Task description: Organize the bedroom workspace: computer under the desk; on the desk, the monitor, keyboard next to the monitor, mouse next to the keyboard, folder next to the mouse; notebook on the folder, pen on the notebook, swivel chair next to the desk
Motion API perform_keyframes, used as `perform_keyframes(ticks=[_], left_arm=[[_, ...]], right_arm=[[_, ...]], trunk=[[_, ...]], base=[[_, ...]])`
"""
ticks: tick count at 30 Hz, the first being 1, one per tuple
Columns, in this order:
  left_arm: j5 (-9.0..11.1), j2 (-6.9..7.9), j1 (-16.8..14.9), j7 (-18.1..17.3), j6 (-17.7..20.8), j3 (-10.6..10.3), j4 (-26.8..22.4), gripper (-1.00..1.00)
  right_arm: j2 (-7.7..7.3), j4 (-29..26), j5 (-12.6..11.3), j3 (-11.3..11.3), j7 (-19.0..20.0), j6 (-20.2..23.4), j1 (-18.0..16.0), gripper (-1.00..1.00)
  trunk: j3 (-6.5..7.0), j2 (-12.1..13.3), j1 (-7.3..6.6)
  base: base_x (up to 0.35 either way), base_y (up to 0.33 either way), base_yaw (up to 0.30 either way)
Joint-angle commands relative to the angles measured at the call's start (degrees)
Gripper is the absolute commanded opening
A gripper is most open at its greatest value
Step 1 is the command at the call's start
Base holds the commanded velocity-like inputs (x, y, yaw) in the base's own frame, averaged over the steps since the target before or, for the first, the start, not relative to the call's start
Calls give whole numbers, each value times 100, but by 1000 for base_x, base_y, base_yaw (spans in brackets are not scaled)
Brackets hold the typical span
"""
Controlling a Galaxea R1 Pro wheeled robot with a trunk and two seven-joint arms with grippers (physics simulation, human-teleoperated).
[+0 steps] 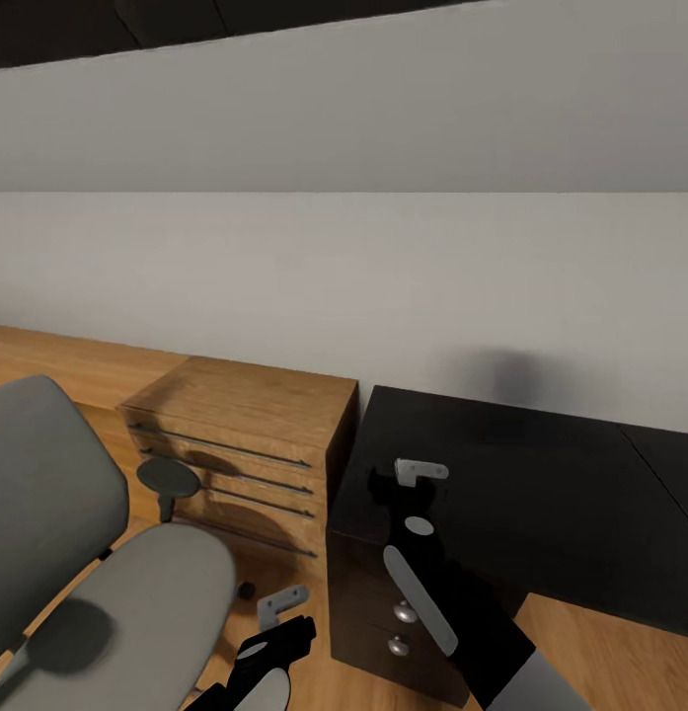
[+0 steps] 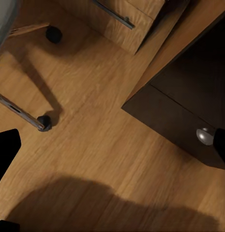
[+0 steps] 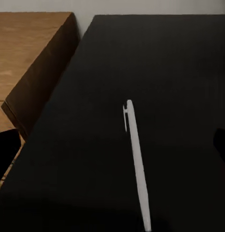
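Observation:
The pen (image 3: 135, 154), a thin whitish stick, lies along the glossy black desk (image 3: 165, 58) top in the right wrist view, between the spread fingers of my right gripper (image 3: 114, 147). That gripper (image 1: 403, 484) is open and hovers over the left end of the desk (image 1: 541, 474). I cannot tell whether it touches the pen. The grey swivel chair (image 1: 47, 494) stands at the left with nothing on its seat. My left gripper (image 1: 284, 627) is open and low over the wood floor, between the chair and the desk's drawer unit (image 2: 185, 96).
A light wooden drawer chest (image 1: 255, 415) stands against the white wall between the chair and the desk. A chrome chair leg with a caster (image 2: 43, 121) lies below my left gripper. Round knobs (image 1: 406, 612) stick out of the drawer fronts.

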Motion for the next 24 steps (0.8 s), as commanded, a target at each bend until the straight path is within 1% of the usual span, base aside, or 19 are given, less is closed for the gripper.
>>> perform_keyframes(ticks=[1,2,4,6,8,10,11,15,19,24], left_arm=[[13,5,-7,33,29,-15,-10,100],[14,5,-7,32,29,-16,-10,100],[16,5,-7,29,31,-15,-10,100],[16,5,-7,29,31,-16,-10,100],[18,5,-7,28,31,-17,-10,100],[17,5,-7,28,32,-17,-10,100],[21,5,-7,28,32,-17,-10,100],[24,5,-7,28,32,-17,-10,100],[25,5,-7,28,32,-17,-10,100],[25,5,-7,28,32,-17,-10,100]], right_arm=[[1,161,31,1,-4,24,-9,100],[2,248,62,-4,34,23,-12,100],[6,685,254,-23,488,8,-25,100],[7,798,337,-26,720,0,-28,100],[6,860,384,-32,855,-4,-30,100],[5,943,417,-36,946,-14,-35,100],[5,1241,429,-38,1001,-151,-88,100],[5,1744,433,-39,1144,-426,-286,100],[5,2098,432,-39,1332,-564,-436,100],[5,2336,434,-39,1445,-668,-530,100]], trunk=[[-6,-4,0],[-6,-4,0],[-6,-4,0],[-6,-4,0],[-6,-4,0],[-6,-4,0],[-6,-4,0],[-6,-4,0],[-6,-4,0],[-6,-4,0]], base=[[36,-28,0],[29,-23,0],[11,-9,0],[5,-4,0],[3,-2,0],[1,0,0],[0,0,0],[0,0,0],[0,0,0],[0,0,0]])
